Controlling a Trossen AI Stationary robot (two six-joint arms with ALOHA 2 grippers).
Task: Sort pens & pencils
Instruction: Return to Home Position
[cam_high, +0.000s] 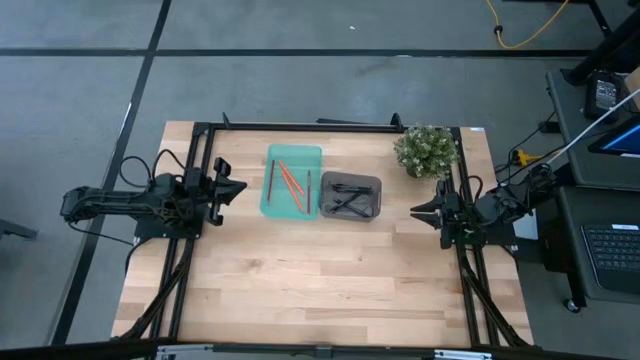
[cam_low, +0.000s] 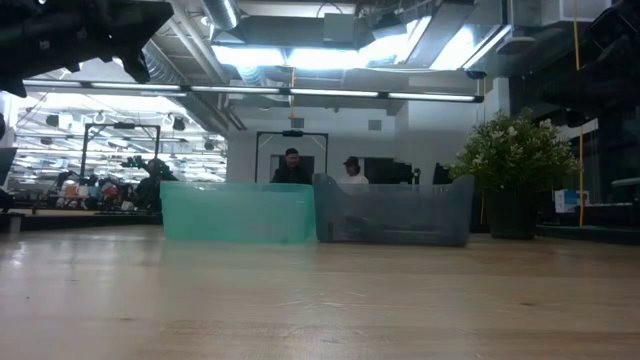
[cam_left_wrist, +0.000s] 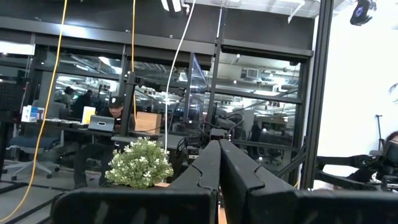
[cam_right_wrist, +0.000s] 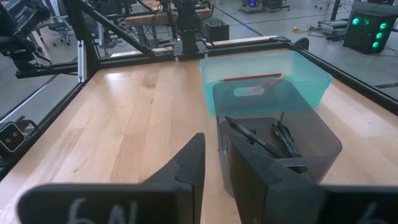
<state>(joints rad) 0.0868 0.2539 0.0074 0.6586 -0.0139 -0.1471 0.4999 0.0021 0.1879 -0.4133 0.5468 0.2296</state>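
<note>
The pencils (cam_high: 288, 180), orange and red, lie lengthwise in the teal tray (cam_high: 295, 152); the black pens (cam_high: 350, 198) lie crossed in the grey tray (cam_high: 350, 178) just beside it; the two trays stand wall to wall near the far middle of the tabletop (cam_high: 300, 280). No pen or pencil lies on the bare wood. A plant (cam_high: 427, 150) stands at the far right corner, near the grey tray but apart from it.

The left hand (cam_high: 240, 188) hangs at the tabletop's left edge, level with the trays and pointing toward them, well apart from the teal one; its fingers (cam_left_wrist: 202, 171) are pressed together and hold nothing. The right hand (cam_high: 413, 210) sits at the right edge, pointing toward the grey tray, near it without touching; its fingers (cam_right_wrist: 186, 165) are drawn almost together with only a narrow slit between, empty. From the right wrist, one red pencil (cam_right_wrist: 252, 78) shows against the teal tray's far wall, and the pens rest on the grey tray's floor.
</note>
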